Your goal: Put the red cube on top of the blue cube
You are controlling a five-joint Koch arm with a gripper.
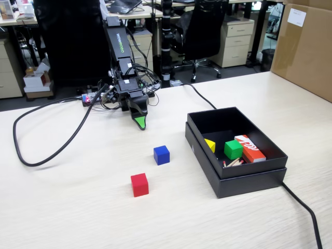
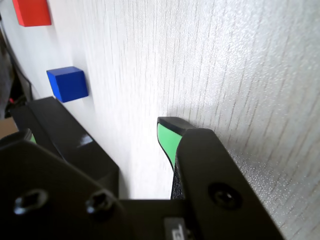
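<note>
The red cube (image 1: pixel 139 184) rests on the pale wooden table, nearest the front in the fixed view. The blue cube (image 1: pixel 161 154) sits a little behind it and to its right, apart from it. My gripper (image 1: pixel 140 123) points down at the table behind both cubes, touching neither. In the wrist view the red cube (image 2: pixel 31 12) is at the top left and the blue cube (image 2: pixel 67 84) lies below it. The gripper (image 2: pixel 97 131) is open, with bare table beside its green-padded right finger (image 2: pixel 167 140). Nothing is between the jaws.
A black open box (image 1: pixel 244 176) stands at the right, holding a yellow block (image 1: pixel 209 145), a green cube (image 1: pixel 233 149) and a red-and-white printed box (image 1: pixel 250 148). Black cables (image 1: pixel 46 155) loop at the left and run off the front right. A cardboard box (image 1: pixel 306 46) is at the far right.
</note>
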